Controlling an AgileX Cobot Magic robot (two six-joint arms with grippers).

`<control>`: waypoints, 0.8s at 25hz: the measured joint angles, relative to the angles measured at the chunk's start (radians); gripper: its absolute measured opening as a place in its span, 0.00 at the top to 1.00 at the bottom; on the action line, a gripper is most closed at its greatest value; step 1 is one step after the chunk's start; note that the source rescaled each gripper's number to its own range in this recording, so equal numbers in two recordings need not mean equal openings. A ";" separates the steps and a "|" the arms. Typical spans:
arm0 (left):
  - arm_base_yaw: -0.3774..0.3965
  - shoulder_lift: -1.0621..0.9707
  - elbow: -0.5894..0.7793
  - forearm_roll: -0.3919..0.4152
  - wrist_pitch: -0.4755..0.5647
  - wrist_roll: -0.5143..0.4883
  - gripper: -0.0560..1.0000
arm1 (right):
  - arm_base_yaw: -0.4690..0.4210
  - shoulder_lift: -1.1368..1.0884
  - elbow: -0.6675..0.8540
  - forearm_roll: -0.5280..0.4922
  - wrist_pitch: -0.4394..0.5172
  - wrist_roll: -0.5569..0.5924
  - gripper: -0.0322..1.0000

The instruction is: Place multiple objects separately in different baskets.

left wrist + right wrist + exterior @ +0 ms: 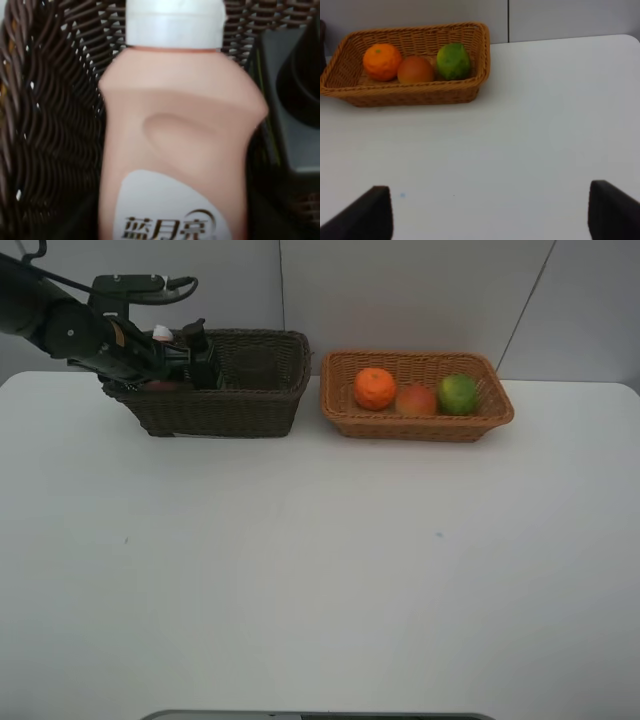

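My left gripper (190, 365) reaches into the left end of the dark brown basket (240, 415); its jaws are hidden. The left wrist view is filled by a pink bottle (175, 150) with a white cap, lying against the basket's weave (45, 125), and a dark pump bottle (295, 100) sits beside it. The orange-tan basket (420, 428) holds an orange (375, 388), a red-yellow fruit (416, 399) and a green fruit (457, 394). My right gripper (490, 215) is open over bare table, well short of the orange-tan basket (410, 94).
The white table (320, 570) spreads in front of both baskets. A grey wall stands right behind them. The left arm's body (70, 330) and its cables hang over the table's back left corner.
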 joint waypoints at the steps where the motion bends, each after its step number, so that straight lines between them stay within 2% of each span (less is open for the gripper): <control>1: 0.000 -0.008 0.000 0.000 -0.001 0.000 0.07 | 0.000 0.000 0.000 0.000 0.000 0.000 0.38; 3: 0.000 -0.029 0.000 0.001 -0.002 0.000 0.02 | 0.000 0.000 0.000 0.000 0.000 0.000 0.38; 7: 0.000 -0.070 0.000 0.003 0.020 0.000 0.00 | 0.000 0.000 0.000 0.000 0.000 0.000 0.38; 14: -0.022 -0.222 0.028 -0.007 0.173 0.000 0.00 | 0.000 0.000 0.000 0.001 0.000 0.000 0.38; 17: -0.023 -0.335 0.097 -0.058 0.224 0.024 0.00 | 0.000 0.000 0.000 0.001 0.000 0.000 0.38; 20: -0.023 -0.470 0.171 -0.149 0.299 0.100 0.00 | 0.000 0.000 0.000 0.001 0.000 0.000 0.38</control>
